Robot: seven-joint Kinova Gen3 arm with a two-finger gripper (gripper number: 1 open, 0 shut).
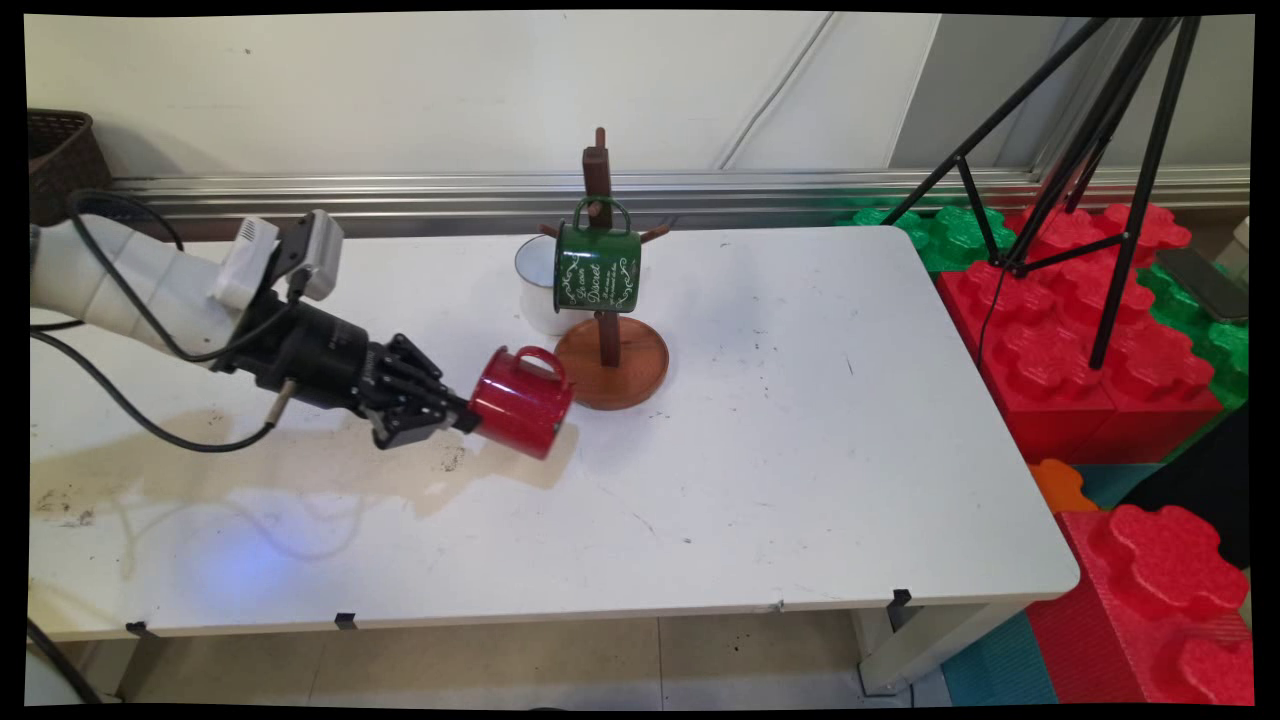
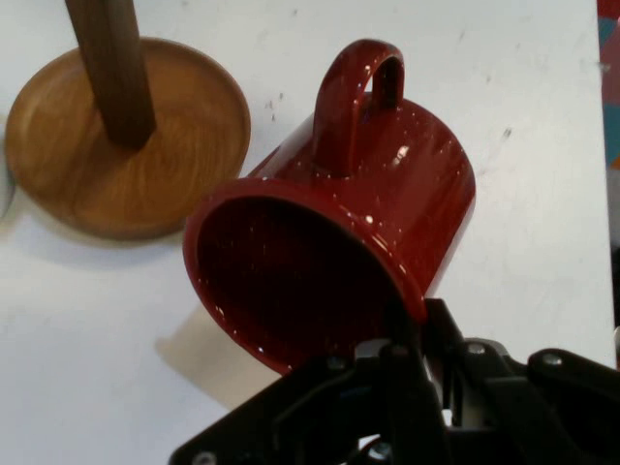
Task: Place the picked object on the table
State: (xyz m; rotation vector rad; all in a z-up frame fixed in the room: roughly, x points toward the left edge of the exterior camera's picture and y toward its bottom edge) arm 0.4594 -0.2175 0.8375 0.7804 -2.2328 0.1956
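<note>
My black gripper point(image 1: 468, 415) is shut on the rim of a red enamel mug point(image 1: 522, 402), one finger inside the mouth and one outside. The mug lies tilted on its side above the table, mouth toward the hand, handle up. In the hand view the red mug point(image 2: 349, 203) fills the centre, with my gripper point(image 2: 418, 325) pinching its lower rim. Just right of the mug stands a wooden mug tree point(image 1: 610, 345) with a round base point(image 2: 126, 155). A green mug point(image 1: 597, 267) hangs on one of its pegs.
A white mug point(image 1: 536, 285) stands behind the tree's base. The white table point(image 1: 800, 450) reaches right to red and green foam blocks point(image 1: 1080, 330) and a black tripod point(image 1: 1100, 150). A dark basket point(image 1: 60, 160) sits far left. Stains mark the table's left front.
</note>
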